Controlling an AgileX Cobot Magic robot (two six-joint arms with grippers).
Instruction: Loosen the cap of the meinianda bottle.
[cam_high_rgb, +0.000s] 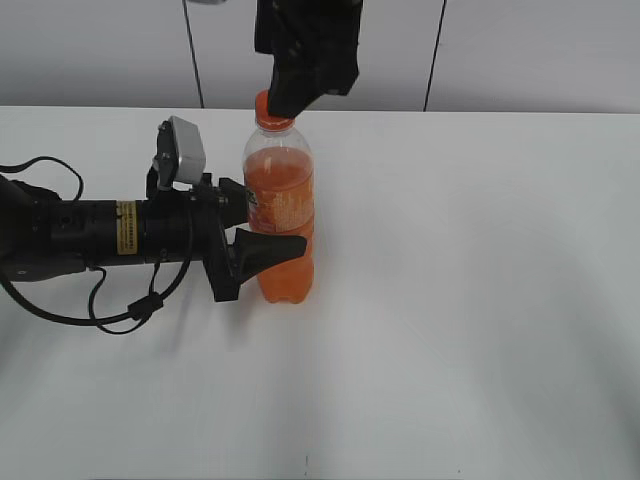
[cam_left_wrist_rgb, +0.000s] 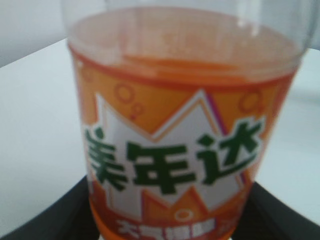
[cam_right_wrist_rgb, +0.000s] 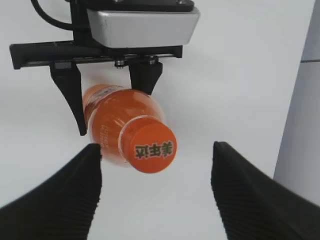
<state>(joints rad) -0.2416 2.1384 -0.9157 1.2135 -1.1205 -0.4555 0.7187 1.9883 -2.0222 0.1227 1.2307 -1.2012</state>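
The meinianda bottle (cam_high_rgb: 280, 215) stands upright on the white table, with orange soda and an orange-and-white label (cam_left_wrist_rgb: 172, 165). My left gripper (cam_high_rgb: 262, 232) comes in from the left and is shut on the bottle's label band. The orange cap (cam_high_rgb: 263, 104) is on the bottle; in the right wrist view the cap (cam_right_wrist_rgb: 149, 146) shows from above with green characters on it. My right gripper (cam_right_wrist_rgb: 156, 172) hangs just above the cap, open, with its black fingers spread wide to either side of it and not touching it. The bottle also shows in the right wrist view (cam_right_wrist_rgb: 107, 122).
The white table (cam_high_rgb: 480, 300) stretches to the right and front of the bottle. A grey panelled wall (cam_high_rgb: 540, 50) runs behind the table. The left arm's cables (cam_high_rgb: 110, 305) hang in loops above the table at the left.
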